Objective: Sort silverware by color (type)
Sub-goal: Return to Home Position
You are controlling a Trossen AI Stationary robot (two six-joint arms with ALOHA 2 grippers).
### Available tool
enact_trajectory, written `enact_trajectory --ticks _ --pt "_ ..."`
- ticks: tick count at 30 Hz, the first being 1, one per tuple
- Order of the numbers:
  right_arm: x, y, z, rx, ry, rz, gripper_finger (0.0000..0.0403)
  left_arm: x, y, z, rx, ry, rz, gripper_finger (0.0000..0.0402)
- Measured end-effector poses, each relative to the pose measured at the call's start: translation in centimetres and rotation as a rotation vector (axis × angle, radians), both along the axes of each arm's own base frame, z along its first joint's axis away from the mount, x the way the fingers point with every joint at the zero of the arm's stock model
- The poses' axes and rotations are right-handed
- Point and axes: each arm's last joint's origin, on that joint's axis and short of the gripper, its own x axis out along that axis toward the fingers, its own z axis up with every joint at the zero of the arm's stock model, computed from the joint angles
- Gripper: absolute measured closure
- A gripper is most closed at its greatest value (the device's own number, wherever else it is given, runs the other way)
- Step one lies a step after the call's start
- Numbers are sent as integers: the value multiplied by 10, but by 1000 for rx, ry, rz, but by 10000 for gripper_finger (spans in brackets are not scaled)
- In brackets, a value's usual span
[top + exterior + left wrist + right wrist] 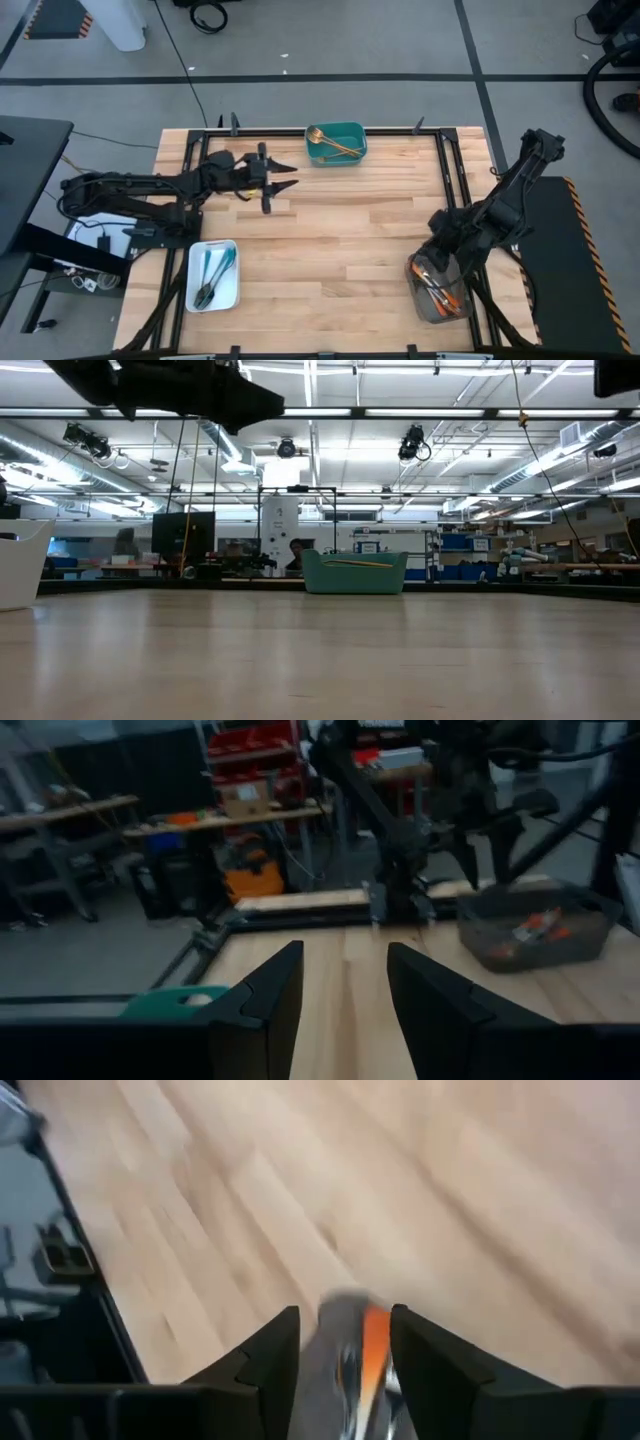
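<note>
Wooden table (350, 230), left claw (291, 176) open, right claw (438, 266) parted over grey bin (419, 304) (orange silverware (374, 1342) blurred)

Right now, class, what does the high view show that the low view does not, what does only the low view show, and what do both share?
Only the high view: the grey bin of orange-handled silverware with the right gripper open over it, the open left gripper, and the blue-handled silverware inside the white tray. Only the low view: the room beyond, with a person. Both: the teal tray holding gold silverware, and the white tray.
</note>
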Motion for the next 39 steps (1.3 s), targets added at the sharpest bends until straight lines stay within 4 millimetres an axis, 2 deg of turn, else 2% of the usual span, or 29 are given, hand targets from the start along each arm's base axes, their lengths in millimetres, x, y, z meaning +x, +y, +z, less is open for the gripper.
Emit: enact_trajectory --ticks 7,16,22,27,30,39 --pt "-5 -17 15 -198 -238 9 256 -34 -6 -4 -25 -68 53 272" --pt "-17 -44 34 -474 -452 -39 289 -74 -14 -14 -72 -170 119 276" --pt "-28 -59 41 -521 -502 -48 312 -97 -18 -23 -95 -246 177 276" --pt "-34 -67 44 -536 -526 -47 327 -111 -21 -24 -96 -298 182 276" --pt "-37 -71 42 -556 -537 -50 335 -117 -22 -28 -112 -293 190 276" --pt "-43 -77 16 -531 -606 -118 358 -128 -24 -43 -137 -299 197 276"
